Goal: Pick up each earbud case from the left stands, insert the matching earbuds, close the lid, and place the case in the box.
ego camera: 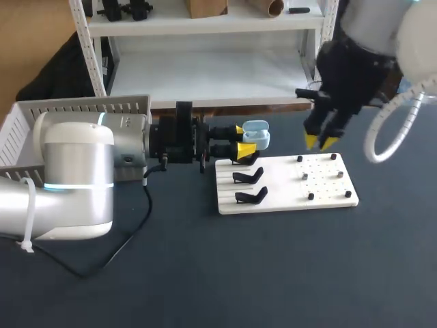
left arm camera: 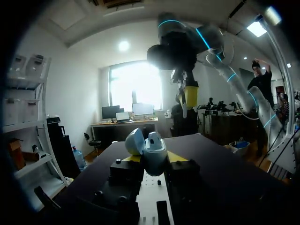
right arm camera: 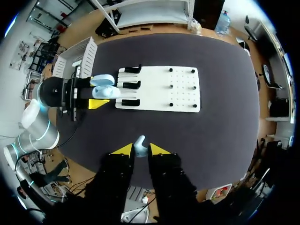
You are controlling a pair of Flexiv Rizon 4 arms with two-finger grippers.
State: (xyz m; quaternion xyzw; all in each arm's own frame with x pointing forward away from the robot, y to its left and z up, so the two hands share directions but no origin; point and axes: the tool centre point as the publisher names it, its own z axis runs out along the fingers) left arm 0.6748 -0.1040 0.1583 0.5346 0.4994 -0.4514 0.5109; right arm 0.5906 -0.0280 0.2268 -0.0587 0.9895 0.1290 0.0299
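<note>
- Earbud case [ego camera: 255,134], pale blue with its lid open, is pinched between the left gripper's [ego camera: 244,140] yellow tips and juts out ahead of them;
- right gripper [right arm camera: 139,149] pinches a small pale earbud [right arm camera: 139,143] between its tips, well apart from the case;
- white board [ego camera: 328,188] with black stands [ego camera: 249,176] lies just ahead of the left gripper.
</note>
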